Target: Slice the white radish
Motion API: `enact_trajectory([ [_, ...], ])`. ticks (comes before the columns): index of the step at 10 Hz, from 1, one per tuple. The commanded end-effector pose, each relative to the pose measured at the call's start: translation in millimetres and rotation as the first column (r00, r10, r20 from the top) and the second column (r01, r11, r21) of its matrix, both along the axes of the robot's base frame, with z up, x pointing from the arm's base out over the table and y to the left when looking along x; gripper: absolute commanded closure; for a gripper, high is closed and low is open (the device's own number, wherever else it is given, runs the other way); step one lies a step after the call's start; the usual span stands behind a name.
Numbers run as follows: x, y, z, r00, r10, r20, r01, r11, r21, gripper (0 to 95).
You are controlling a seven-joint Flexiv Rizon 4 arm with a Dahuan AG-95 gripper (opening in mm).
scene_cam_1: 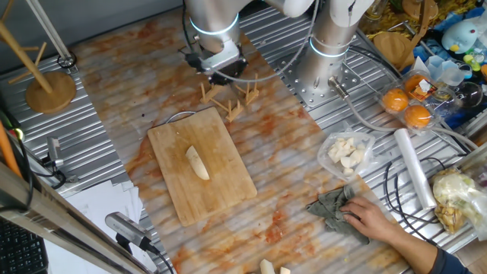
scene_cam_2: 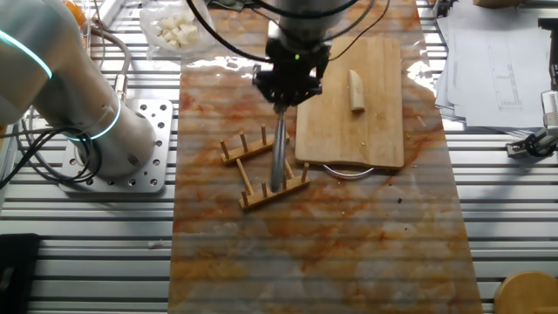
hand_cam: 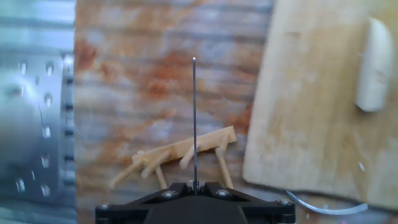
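A worktop (scene_cam_1: pixel 114 99) of ribbed metal is filling the frame, and one orange-marbled mat (scene_cam_1: pixel 152 61) is lying across its middle. One robot arm (scene_cam_1: pixel 209 23) is reaching down at the top centre, beside one silver robot base (scene_cam_1: pixel 335 38) to its right. One wooden cutting board (scene_cam_1: pixel 221 190) is sitting at the centre of the mat. One person's hand (scene_cam_1: pixel 377 221) is pressing on one grey cloth (scene_cam_1: pixel 331 205) at the lower right. One wooden rack (scene_cam_2: pixel 266 170) is standing just beside the board's top edge, under the arm. One clear bag of whitish pieces (scene_cam_1: pixel 346 152) is lying at the right, with three oranges (scene_cam_1: pixel 407 106) above it.

The hand (scene_cam_2: pixel 281 105) is hanging over the rack, clamped together on one knife (scene_cam_2: pixel 278 157); in the hand view the thin blade is running straight up from between the jaws. One white radish (scene_cam_1: pixel 197 162), a single uncut tapered piece, is lying on the middle of the board, well apart from the blade.
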State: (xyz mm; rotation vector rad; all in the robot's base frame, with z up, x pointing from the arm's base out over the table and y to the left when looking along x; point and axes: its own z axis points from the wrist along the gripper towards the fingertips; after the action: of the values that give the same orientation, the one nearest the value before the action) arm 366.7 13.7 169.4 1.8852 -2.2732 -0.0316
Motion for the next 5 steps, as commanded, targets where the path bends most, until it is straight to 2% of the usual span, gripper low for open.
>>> enact_trajectory([
  [1, 37.0, 47.3, 8.6, 0.787, -0.611, 0.082, 0.616, 0.785, -0.06, 95.0],
  [3, 54.6, 64.7, 10.3, 0.706, -0.702, 0.098, 0.708, 0.702, -0.073, 95.0],
  [4, 70.7, 80.9, 13.8, 0.646, -0.756, 0.103, 0.763, 0.64, -0.087, 95.0],
  [5, 78.6, 89.3, 14.4, 0.621, -0.776, 0.11, 0.784, 0.615, -0.088, 95.0],
])
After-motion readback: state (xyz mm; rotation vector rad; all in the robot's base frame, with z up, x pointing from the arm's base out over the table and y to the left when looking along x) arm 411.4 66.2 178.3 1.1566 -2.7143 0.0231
